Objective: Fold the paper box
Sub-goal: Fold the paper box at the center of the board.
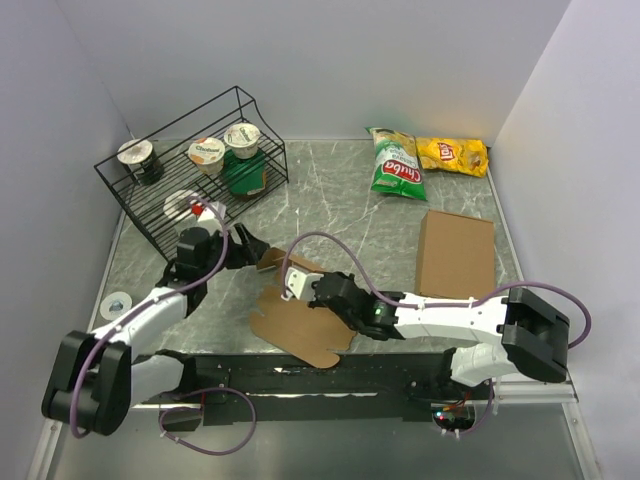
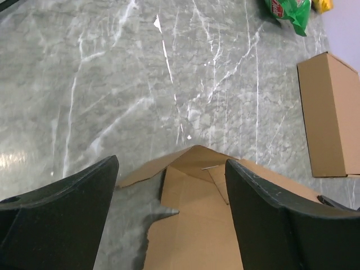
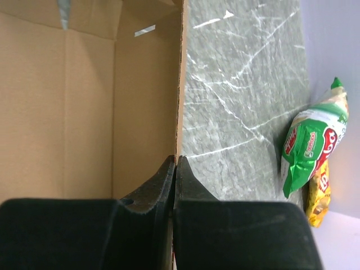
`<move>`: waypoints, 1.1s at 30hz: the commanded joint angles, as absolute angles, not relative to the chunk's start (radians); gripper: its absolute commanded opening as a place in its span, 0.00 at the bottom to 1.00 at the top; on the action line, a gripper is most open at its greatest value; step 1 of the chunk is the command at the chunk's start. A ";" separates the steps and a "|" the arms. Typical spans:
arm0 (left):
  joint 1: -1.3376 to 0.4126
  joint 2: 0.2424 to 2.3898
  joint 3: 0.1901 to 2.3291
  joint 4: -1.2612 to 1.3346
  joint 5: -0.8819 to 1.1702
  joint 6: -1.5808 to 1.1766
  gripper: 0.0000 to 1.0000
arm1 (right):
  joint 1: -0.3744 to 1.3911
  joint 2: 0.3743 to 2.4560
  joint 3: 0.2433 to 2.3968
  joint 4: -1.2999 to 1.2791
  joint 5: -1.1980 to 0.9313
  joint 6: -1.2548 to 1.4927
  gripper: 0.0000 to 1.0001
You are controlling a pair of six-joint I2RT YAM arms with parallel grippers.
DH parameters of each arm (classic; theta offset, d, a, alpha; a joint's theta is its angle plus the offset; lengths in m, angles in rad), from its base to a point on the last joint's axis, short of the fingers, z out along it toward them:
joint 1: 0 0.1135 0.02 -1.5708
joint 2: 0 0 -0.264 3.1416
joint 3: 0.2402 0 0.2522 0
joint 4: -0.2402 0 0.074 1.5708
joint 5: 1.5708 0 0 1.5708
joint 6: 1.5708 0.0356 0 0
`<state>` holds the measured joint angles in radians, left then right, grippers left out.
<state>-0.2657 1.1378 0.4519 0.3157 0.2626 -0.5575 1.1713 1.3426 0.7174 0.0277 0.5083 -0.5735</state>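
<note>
The paper box [image 1: 300,325], a brown kraft blank with notched flaps, lies near the table's front edge with one corner folded upright. My right gripper [image 1: 312,290] is shut on the thin top edge of an upright wall; in the right wrist view its fingertips [image 3: 175,159] pinch that edge of the paper box [image 3: 84,112]. My left gripper [image 1: 250,252] hangs open just left of the raised corner. In the left wrist view its fingers [image 2: 171,163] straddle the folded corner of the paper box [image 2: 197,225] without touching it.
A plain cardboard slab [image 1: 455,252] lies at the right. A green chips bag [image 1: 395,165] and a yellow one [image 1: 452,153] lie at the back. A black wire rack [image 1: 190,170] with yogurt cups stands back left. A small white ring [image 1: 115,300] lies at the left edge.
</note>
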 commanded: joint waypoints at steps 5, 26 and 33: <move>-0.281 0.905 0.365 0.244 0.111 -0.686 0.78 | 1.216 1.361 0.742 -0.046 0.514 -0.473 0.00; -0.406 1.066 0.239 0.529 0.192 -0.759 0.52 | 1.215 1.324 0.747 -0.037 0.454 -0.410 0.00; -0.408 1.280 0.253 0.673 0.229 -0.756 0.46 | 1.215 1.324 0.750 -0.034 0.457 -0.408 0.00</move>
